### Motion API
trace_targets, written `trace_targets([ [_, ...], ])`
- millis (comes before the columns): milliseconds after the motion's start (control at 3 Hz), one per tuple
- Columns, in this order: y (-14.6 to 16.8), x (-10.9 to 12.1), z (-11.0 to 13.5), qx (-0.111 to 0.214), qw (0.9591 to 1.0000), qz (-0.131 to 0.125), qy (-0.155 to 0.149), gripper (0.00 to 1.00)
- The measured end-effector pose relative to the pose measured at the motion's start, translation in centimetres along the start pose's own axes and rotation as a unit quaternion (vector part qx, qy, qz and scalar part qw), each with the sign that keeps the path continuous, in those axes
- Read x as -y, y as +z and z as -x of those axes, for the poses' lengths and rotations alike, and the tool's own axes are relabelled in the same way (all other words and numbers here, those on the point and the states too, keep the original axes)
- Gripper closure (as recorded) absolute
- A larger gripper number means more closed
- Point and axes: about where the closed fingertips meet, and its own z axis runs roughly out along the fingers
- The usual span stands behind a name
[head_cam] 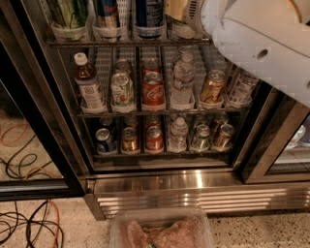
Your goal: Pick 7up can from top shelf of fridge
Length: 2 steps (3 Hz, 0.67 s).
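The fridge (145, 181) stands in front of me with its glass door open and its wire racks full of cans and bottles. The highest rack in view, the top shelf (126, 43), holds a tall can with green leafy stripes (70, 14), two blue cans (107, 14) and a golden item (175, 12) in clear cup holders. The 7up can does not show. My white arm (261, 43) covers the upper right and reaches up toward that shelf's right end. The gripper is beyond the top edge, out of view.
The middle rack holds a tea bottle (88, 82), a small white can with green-and-red marks (122, 89), a red cola can (153, 87), a water bottle (183, 77) and a gold can (212, 86). Cables (24, 164) lie on the floor at left. A clear tub (160, 232) sits below.
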Motion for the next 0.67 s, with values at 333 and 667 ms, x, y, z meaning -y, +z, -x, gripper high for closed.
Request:
trace_targets([
  [333,1.0,0.9,0.7,0.011,0.9999,-0.01,-0.008,0.33],
  [667,2.0,1.4,0.9,0.017,0.9996,-0.018,-0.015,0.33],
])
